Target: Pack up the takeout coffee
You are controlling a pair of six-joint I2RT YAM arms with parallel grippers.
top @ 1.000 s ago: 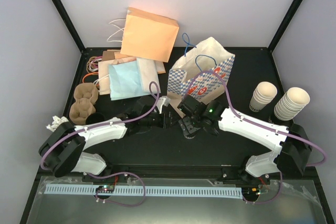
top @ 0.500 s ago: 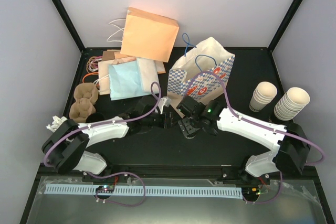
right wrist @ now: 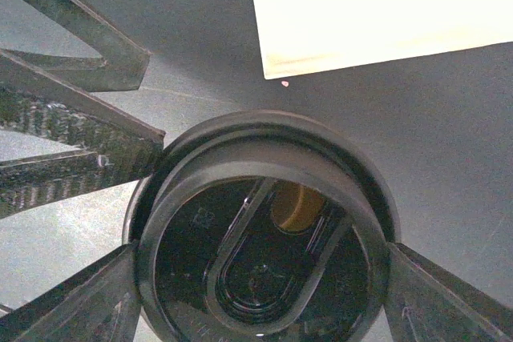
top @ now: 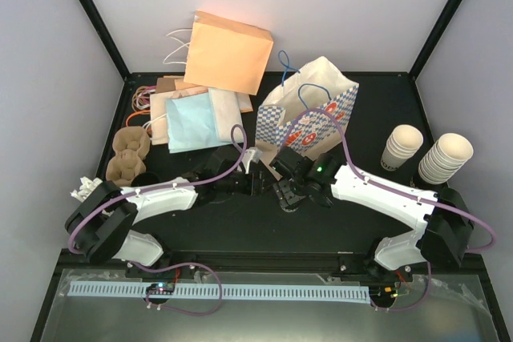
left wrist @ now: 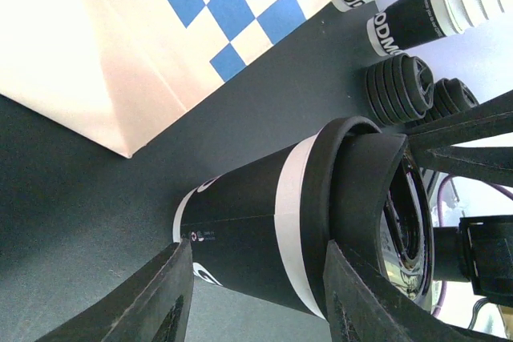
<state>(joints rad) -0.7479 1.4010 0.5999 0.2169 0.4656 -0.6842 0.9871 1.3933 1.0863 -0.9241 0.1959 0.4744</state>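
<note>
takeout coffee [left wrist: 240,234] — black cup, white band under black lid — upright near the checked bag [left wrist: 120,46].

My left arm [top: 160,196] moved little to right, bringing open jaws toward my right fingers [top: 287,191]; those closed slightly around lid [right wrist: 260,230].

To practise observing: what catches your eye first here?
Mid-table, the left jaws are open beside a black cup while the right jaws hold a black lid at its mouth. Behind them stands a blue-checked bag; cup stacks stand far right.
</note>
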